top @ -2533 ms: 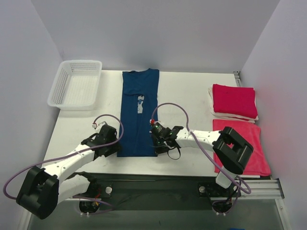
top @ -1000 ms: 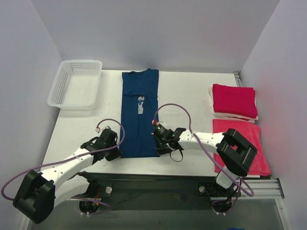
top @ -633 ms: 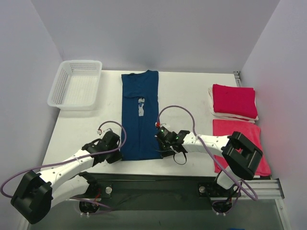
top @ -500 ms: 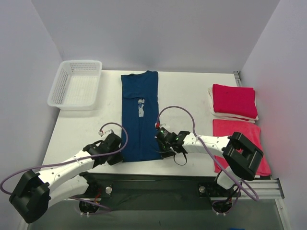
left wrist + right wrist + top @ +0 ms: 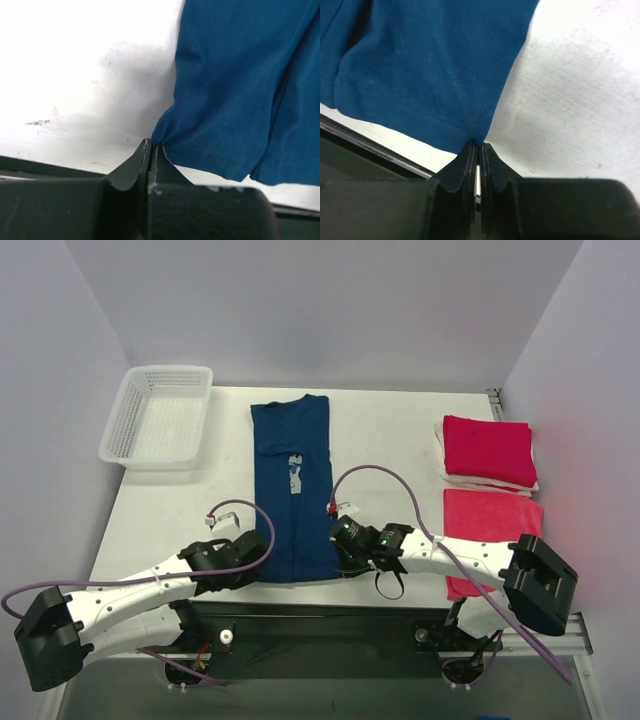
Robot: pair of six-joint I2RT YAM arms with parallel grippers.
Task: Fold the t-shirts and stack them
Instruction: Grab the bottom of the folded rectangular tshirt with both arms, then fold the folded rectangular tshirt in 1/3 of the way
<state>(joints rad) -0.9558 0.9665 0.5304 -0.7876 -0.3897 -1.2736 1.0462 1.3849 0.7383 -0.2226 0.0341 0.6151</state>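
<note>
The navy t-shirt (image 5: 292, 490) lies lengthwise on the table, sleeves folded in, its pale print (image 5: 293, 462) facing up. My left gripper (image 5: 252, 565) is shut on its near left hem corner (image 5: 159, 139). My right gripper (image 5: 340, 562) is shut on the near right hem corner (image 5: 479, 139). Both pinch the cloth at the fingertips close to the table's front edge. A folded red t-shirt (image 5: 489, 450) lies at the far right. Another red t-shirt (image 5: 490, 530) lies flat in front of it.
A white mesh basket (image 5: 158, 416) stands at the back left of the table (image 5: 390, 440). The table's front edge and dark rail (image 5: 330, 612) run just below both grippers. Purple cables (image 5: 375, 475) loop above the arms.
Both grippers have drawn the navy shirt toward the near edge, and its collar end has slid nearer too. The arms have pulled back and lie slightly higher along the front edge.
</note>
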